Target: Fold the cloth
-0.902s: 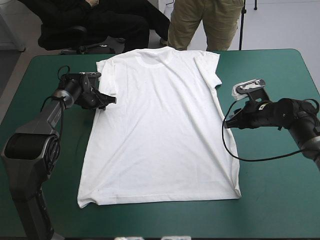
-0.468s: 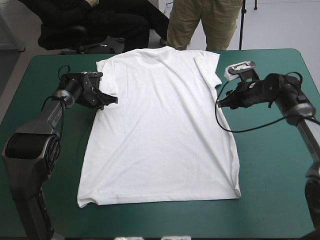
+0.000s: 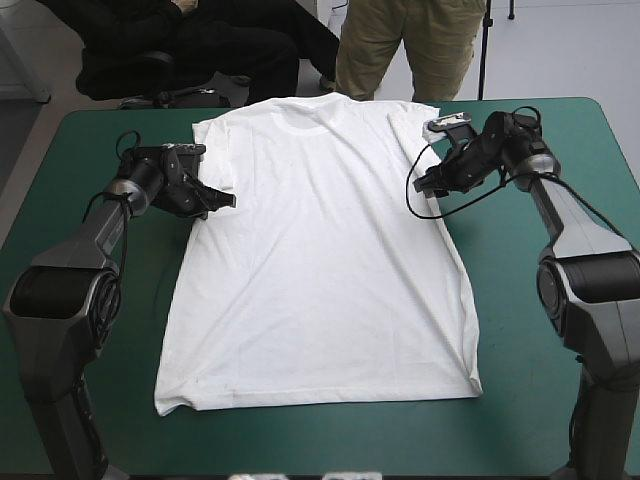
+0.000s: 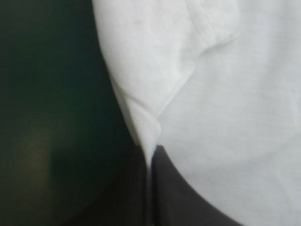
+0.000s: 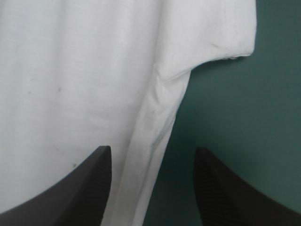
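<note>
The white T-shirt (image 3: 320, 260) lies spread flat on the teal-green cover, collar toward the far edge. My left gripper (image 3: 222, 200) sits at the shirt's left edge just below the sleeve. In the left wrist view this gripper (image 4: 150, 157) is shut on a pinched ridge of the T-shirt (image 4: 235, 117). My right gripper (image 3: 418, 184) hovers at the shirt's right edge under the other sleeve. In the right wrist view its fingers stand open (image 5: 153, 150), with the side hem of the T-shirt (image 5: 70, 70) running between them and the sleeve (image 5: 225, 33) ahead.
Bare teal-green cover (image 3: 545, 350) flanks the shirt on the right, and a narrower strip (image 3: 110, 330) runs on the left. The hem lies a short way from the table's near edge (image 3: 320, 470).
My right arm has swung from the table's right side toward the far edge and inward, reaching the shirt's right edge under the sleeve. The left gripper has stayed put.
</note>
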`<state>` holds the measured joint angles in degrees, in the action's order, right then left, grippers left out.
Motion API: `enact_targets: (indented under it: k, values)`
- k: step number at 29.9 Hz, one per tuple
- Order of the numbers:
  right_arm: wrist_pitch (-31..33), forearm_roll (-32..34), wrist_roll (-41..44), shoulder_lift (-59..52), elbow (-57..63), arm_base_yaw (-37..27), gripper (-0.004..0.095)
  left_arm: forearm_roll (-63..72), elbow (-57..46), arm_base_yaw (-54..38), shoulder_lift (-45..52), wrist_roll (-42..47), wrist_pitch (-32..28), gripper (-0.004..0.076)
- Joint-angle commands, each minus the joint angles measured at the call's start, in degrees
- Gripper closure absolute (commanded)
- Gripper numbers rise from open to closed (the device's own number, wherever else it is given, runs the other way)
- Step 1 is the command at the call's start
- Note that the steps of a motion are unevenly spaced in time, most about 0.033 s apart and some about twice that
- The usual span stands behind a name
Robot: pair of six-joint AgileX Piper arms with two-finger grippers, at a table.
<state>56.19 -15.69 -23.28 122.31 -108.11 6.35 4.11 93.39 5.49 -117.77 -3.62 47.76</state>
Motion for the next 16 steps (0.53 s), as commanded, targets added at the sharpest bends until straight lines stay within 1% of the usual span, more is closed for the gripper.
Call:
enact_targets:
  k: [1, 6, 9, 12, 14, 16]
  values:
    - [2.03, -0.56, 0.63, 0.94, -4.9, -0.36, 0.0443, -0.45, 0.64, 0.08, 1.36, 0.08, 0.74, 0.0741]
    - [4.79, -0.56, 0.65, 5.22, -6.46, 0.87, 0.0538, -0.45, 0.64, 0.08, 1.36, 0.08, 0.62, 0.0741]
    - [5.22, -0.28, 0.44, 5.96, -6.46, 1.97, 0.0639, -0.45, 0.64, 0.08, 1.36, 0.08, 0.62, 0.0741]
    - [5.22, 0.42, 0.44, 5.96, -6.46, 2.4, 0.0791, -0.59, 0.64, 0.08, 1.36, -0.02, 0.34, 0.0741]
    - [5.74, 0.89, 0.44, 5.96, -6.81, 2.4, 0.0919, -0.48, 0.64, 0.08, 1.36, -1.01, -0.06, 0.0741]
    - [6.04, 2.33, 0.81, 5.96, -7.23, 2.4, 0.0919, -0.48, 0.67, 0.08, 1.76, -1.29, -0.77, 0.0741]
